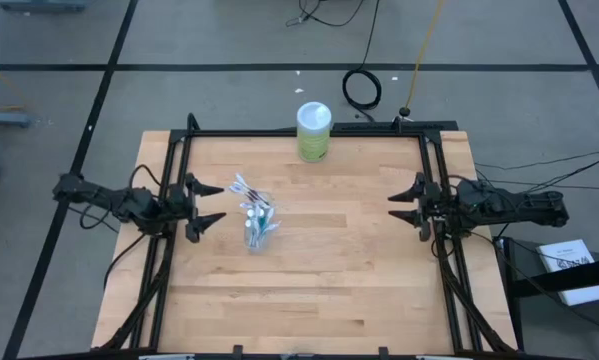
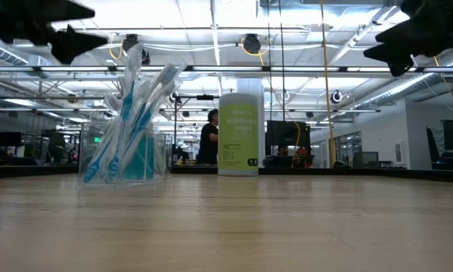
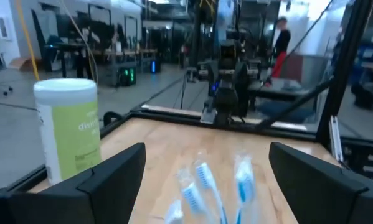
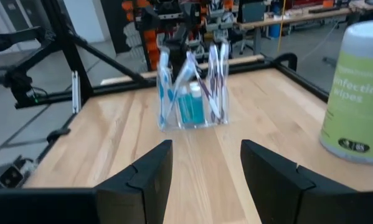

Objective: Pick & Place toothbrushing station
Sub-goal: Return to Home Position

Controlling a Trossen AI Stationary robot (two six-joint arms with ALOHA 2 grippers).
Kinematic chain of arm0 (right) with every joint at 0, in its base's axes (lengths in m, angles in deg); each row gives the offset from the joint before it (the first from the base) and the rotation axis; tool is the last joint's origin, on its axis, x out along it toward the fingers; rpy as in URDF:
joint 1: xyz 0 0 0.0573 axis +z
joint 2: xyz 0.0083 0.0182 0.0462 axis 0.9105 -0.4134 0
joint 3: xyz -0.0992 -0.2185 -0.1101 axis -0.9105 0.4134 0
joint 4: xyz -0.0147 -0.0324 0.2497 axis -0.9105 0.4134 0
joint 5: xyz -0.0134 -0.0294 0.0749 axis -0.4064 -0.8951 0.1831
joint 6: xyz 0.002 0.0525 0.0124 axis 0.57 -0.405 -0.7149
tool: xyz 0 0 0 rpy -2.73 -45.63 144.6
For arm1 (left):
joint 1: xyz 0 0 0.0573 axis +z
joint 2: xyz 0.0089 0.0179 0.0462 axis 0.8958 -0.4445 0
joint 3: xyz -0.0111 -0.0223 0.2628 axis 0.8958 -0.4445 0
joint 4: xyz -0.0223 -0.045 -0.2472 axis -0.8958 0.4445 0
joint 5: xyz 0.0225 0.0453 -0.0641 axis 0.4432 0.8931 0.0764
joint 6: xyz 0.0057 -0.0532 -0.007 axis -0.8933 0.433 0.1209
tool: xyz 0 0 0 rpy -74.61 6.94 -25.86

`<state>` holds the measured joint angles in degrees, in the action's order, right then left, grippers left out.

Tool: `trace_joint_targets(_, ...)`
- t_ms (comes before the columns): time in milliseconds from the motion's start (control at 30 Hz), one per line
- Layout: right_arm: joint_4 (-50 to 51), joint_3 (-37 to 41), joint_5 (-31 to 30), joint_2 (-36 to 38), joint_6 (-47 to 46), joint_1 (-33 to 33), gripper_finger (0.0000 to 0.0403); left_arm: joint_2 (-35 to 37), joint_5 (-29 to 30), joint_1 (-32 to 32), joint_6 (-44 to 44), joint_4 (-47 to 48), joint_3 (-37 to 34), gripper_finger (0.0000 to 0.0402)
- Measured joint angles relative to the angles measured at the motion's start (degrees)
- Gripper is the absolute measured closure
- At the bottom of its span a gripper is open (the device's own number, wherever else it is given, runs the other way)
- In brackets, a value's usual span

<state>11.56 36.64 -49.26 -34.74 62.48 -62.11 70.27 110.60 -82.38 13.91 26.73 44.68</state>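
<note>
The toothbrushing station is a small clear cup [image 1: 259,232] standing upright on its base on the wooden table, left of centre. It holds several blue-and-white toothbrushes [image 2: 139,113] that stick out of its top and teal bottles that stand below its rim. My left gripper [image 1: 211,204] is open, above the table just left of the cup; the brush heads [image 3: 202,177] show between its fingers. My right gripper [image 1: 404,207] is open at the table's right side, well away from the cup and facing it [image 4: 192,93].
A larger green canister with a white lid [image 1: 314,131] stands at the table's far edge, near the middle. A black frame [image 1: 309,131] runs along the table's far, left and right edges. Bare wood [image 1: 319,290] lies between the cup and the near edge.
</note>
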Motion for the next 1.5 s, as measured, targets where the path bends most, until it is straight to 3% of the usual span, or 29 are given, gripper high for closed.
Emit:
trace_joint_targets(267, 2.4, 1.0, 0.1, 6.0, 2.4, 0.0, 0.0222, 12.5, -4.2, 3.9, 1.8, -4.6, -13.1, 0.0057)
trace_joint_targets(400, -0.8, 5.6, 0.1, 9.9, 3.4, 0.0, 0.0222, 13.6, -5.2, 5.0, 2.4, -1.7, -13.1, 0.0057)
trace_joint_targets(667, -12.8, 16.0, 2.1, 10.0, -0.2, 0.0, 0.0222, 13.6, -8.2, 5.3, 0.7, -1.5, -13.1, 0.0057)
trace_joint_targets(900, -24.4, 21.9, 7.3, 10.0, 1.9, 0.0, 0.0222, 13.6, -8.1, 5.3, 0.2, -0.4, -13.1, 0.0057)
trace_joint_targets(1500, -19.6, 22.2, 7.5, 8.1, 2.4, 0.0, 0.0222, 13.5, -8.0, 5.3, -0.2, -1.0, -13.1, 0.0057)
